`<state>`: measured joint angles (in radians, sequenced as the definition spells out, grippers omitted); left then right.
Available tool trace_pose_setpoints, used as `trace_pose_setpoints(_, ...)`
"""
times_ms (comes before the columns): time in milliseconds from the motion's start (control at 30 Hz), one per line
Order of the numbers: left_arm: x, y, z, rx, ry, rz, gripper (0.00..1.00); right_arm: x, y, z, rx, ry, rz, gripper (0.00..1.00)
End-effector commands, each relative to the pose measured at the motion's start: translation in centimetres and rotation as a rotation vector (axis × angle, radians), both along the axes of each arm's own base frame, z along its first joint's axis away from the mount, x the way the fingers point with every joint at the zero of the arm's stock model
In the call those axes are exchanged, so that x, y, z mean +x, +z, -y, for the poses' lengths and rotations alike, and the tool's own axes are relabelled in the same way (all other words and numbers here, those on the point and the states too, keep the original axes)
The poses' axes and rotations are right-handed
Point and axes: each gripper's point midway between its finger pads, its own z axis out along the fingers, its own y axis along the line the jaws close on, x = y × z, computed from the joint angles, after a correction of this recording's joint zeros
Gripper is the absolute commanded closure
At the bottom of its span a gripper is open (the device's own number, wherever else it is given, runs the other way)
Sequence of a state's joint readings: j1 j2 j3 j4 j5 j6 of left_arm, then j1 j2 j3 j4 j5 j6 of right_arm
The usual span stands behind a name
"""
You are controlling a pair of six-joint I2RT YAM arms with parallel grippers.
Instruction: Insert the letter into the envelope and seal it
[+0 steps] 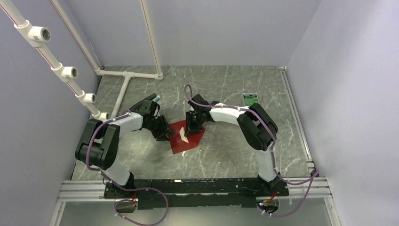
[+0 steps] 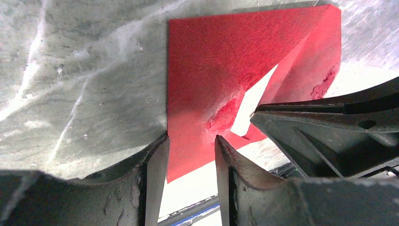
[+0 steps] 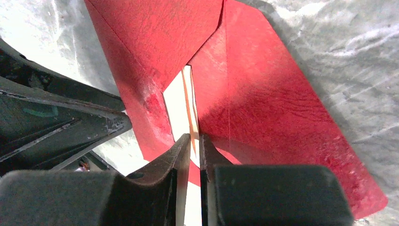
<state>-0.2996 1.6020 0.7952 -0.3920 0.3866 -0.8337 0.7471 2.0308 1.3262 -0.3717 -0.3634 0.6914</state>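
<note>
The letter [image 3: 181, 101] sits almost wholly inside the envelope [image 3: 263, 108], with only a pale sliver with an orange line showing between the red folds. The right gripper [image 3: 194, 137] is nipped narrow on that pale edge. The left gripper [image 2: 191, 140] stands part open, straddling the envelope's near corner. There's no writing on the red paper. The green-and-white box [image 1: 250, 99] sits well apart to the right, its print too small to read. Bare marbled table [image 1: 226, 150] stretches beyond, with the pipe frame [image 1: 124, 87] at back-left.
</note>
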Motion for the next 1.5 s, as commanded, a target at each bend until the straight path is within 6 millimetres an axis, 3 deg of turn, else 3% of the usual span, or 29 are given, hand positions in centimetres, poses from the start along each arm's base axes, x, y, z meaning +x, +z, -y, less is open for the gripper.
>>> trace_pose_setpoints(0, -0.6, -1.7, -0.3, 0.029, -0.004, -0.041, 0.53, -0.3, 0.6, -1.4, 0.071, 0.018, -0.013, 0.84)
trace_pose_setpoints(267, 0.7, -0.5, 1.0, -0.044, -0.038, 0.022, 0.53, 0.2, 2.0, -1.3, 0.102, -0.005, 0.046, 0.84)
trace_pose_setpoints(433, 1.9, 0.7, -0.4, 0.060, -0.055, 0.084, 0.52, 1.9, 3.6, 1.7, 0.001, -0.088, 0.134, 0.80)
trace_pose_setpoints(633, 4.5, 4.6, -2.0, 0.164, -0.049, 0.240, 0.44, 2.9, 8.7, 4.4, -0.004, -0.136, 0.312, 0.70)
trace_pose_setpoints(733, 6.8, 6.6, -3.5, 0.251, 0.021, 0.321, 0.39, 3.2, 10.1, 6.1, -0.036, -0.177, 0.384, 0.67)
trace_pose_setpoints(900, 11.1, 8.3, -7.2, 0.457, 0.262, 0.351, 0.26, 3.7, 10.4, 8.0, -0.092, -0.223, 0.433, 0.66)
trace_pose_setpoints(1100, 15.8, 6.6, -9.1, 0.573, 0.350, 0.290, 0.21, 4.0, 10.0, 8.3, -0.120, -0.212, 0.429, 0.67)
trace_pose_setpoints(1300, 20.5, 4.7, -10.9, 0.643, 0.162, 0.329, 0.29, 4.8, 10.1, 9.6, -0.129, -0.227, 0.436, 0.67)
trace_pose_setpoints(1467, 21.8, 3.9, -10.7, 0.616, -0.026, 0.397, 0.28, 5.5, 9.8, 10.7, -0.104, -0.252, 0.411, 0.67)
